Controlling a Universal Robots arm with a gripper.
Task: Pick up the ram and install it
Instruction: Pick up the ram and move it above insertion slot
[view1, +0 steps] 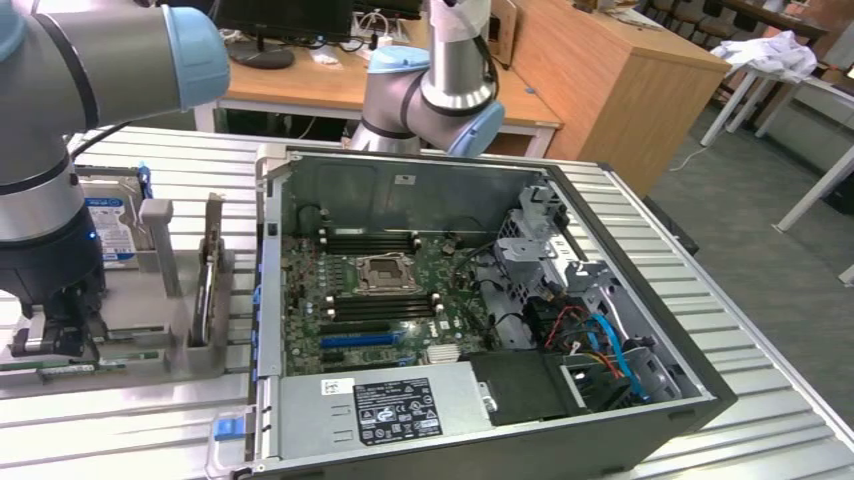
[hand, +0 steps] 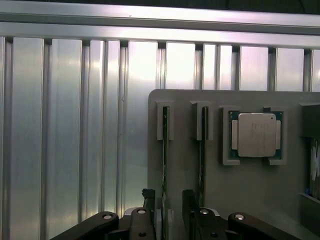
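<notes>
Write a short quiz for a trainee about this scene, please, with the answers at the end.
1. True or false: the square silver metal CPU chip lies in a pocket of the flat grey holder plate.
2. Choose one. The black gripper stands with open jaws on either side of:
A. the thin green ram stick, on edge in its narrow slot
B. the CPU chip
C. a silver hard drive with a blue label
3. Short answer: in the wrist view, how many thin sticks stand on edge in the narrow slots of the holder plate?

Key: 1 true; 2 A; 3 two.
</notes>
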